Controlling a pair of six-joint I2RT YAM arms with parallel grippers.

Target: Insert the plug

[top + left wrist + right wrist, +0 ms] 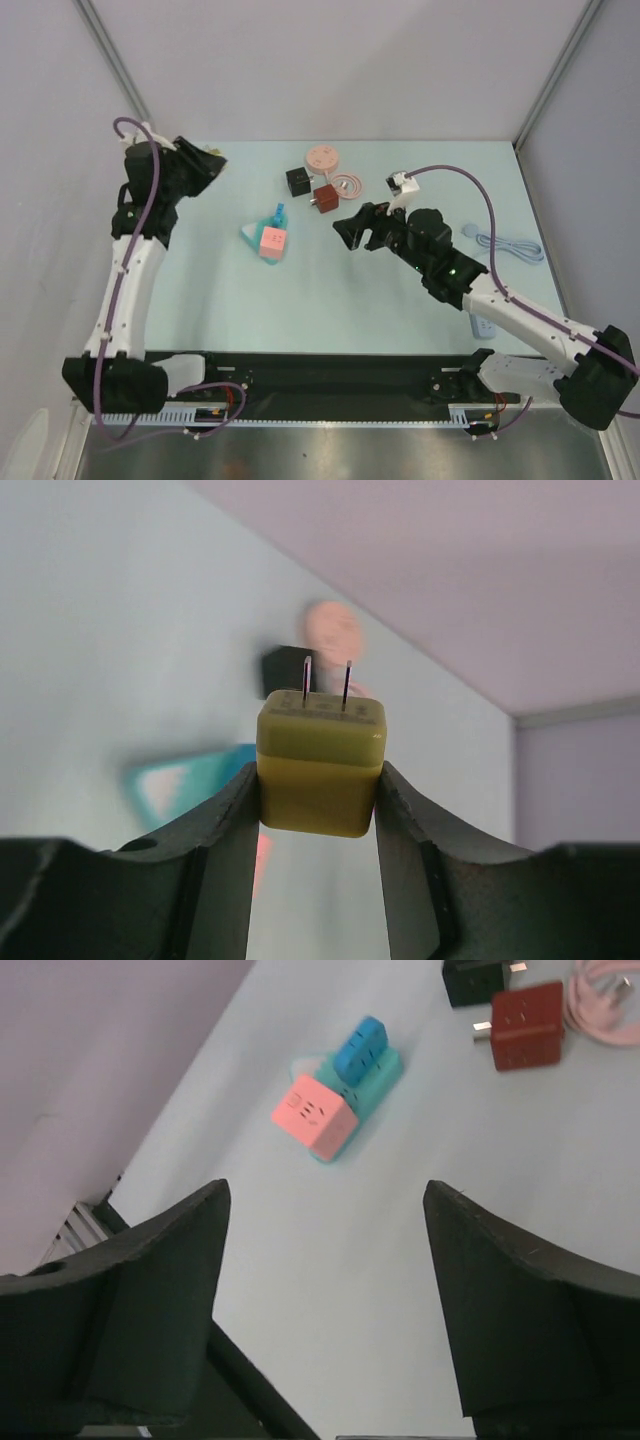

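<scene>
My left gripper (318,780) is shut on a yellow plug (320,765), whose two metal prongs point away from the wrist camera. In the top view that gripper (207,160) is raised at the table's far left with the plug (213,157) at its tip. A teal socket block (254,236) lies mid-table with a pink cube adapter (273,242) and a blue plug (278,214) on it. In the right wrist view the block (385,1072) is well ahead of my right gripper (325,1190). My right gripper (355,230) stands open and empty, to the right of the block.
A black cube (298,180), a dark red cube adapter (324,197), a pink round disc (322,156) and a coiled pink cable (347,185) lie at the back. A white plug (403,182) lies behind the right arm. A pale blue cable (510,246) lies at the right.
</scene>
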